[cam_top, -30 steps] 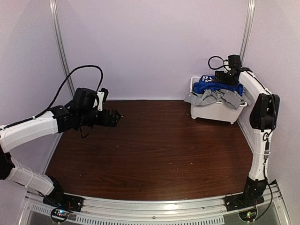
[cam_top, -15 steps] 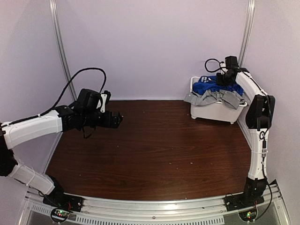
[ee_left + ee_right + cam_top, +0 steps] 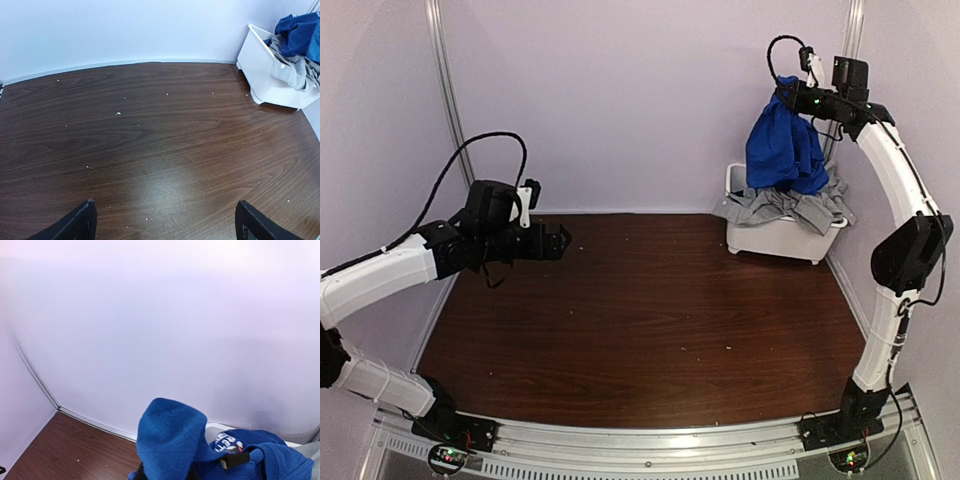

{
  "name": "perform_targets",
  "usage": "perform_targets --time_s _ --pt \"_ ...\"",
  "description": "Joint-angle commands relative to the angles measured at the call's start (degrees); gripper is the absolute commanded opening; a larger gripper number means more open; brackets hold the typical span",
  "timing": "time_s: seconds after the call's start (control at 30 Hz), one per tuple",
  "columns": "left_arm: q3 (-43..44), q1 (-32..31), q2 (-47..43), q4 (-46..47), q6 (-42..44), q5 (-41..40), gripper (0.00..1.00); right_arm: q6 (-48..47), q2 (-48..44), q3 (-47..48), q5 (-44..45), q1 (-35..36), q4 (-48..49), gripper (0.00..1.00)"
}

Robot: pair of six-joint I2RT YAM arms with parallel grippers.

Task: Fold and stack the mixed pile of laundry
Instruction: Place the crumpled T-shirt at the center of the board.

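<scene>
Top external: bin [image 3: 772, 241] holds grey garments [image 3: 782, 207], blue garment [image 3: 782, 150] above.

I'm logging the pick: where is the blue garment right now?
Top view, far right: the blue garment hangs from the right gripper above the white bin and grey clothes.

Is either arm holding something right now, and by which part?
The right gripper pinches a blue garment by a bunched fold at its upper end. The left gripper holds nothing.

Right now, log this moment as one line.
right gripper: shut on blue garment, hanging over white bin | grey garments: draped over bin rim | left gripper: open, empty, above table
</scene>
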Motion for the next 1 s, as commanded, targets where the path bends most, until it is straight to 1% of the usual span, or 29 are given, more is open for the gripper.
perform_targets --time_s 0.0,0.2,0.4,0.53,0.63,0.73,0.77,0.8,0.87,0.9,0.97 --pt "-0.6 2.5 -2.8 0.6 -3.1 1.7 0.98 5.2 -3.2 1.3 -11.5 3.8 8.2 0.00" --pt "-0.8 7.1 -4.8 0.2 -9.1 4.5 0.98 5.4 -4.6 4.7 -13.1 14.1 9.9 0.00" --pt "-2.8 9.7 -7.4 -0.1 -13.0 2.4 0.98 12.4 -5.0 5.6 -16.0 23.1 16.6 0.00" --pt "-4.1 12.2 -8.8 0.0 -15.3 3.0 0.98 13.8 -4.0 6.0 -16.4 30.0 18.9 0.00" --pt "-5.1 13.9 -10.0 0.5 -16.7 3.1 0.98 16.5 -2.5 6.6 -17.8 33.2 22.1 0.00" --pt "-5.4 15.0 -10.7 0.2 -16.9 2.9 0.98 20.0 -0.9 6.9 -19.5 34.2 25.7 0.00" --pt "-5.4 15.1 -10.7 -0.2 -16.9 2.8 0.98 20.5 -0.4 6.4 -20.1 34.2 25.6 0.00" --pt "-5.4 15.2 -10.6 -0.4 -16.3 3.1 0.98 20.2 -0.4 5.1 -20.2 34.2 24.8 0.00" --pt "-5.2 15.2 -10.0 -0.9 -15.1 4.2 0.98 18.5 -2.6 -2.9 -19.3 34.1 23.8 0.00" --pt "-5.2 15.2 -9.7 -1.1 -14.3 5.1 0.98 17.1 -5.4 -10.6 -18.4 34.1 24.8 0.00" --pt "-5.5 15.2 -9.0 -0.9 -12.3 7.3 0.98 15.1 -13.2 -29.8 -13.6 33.8 30.8 0.00"
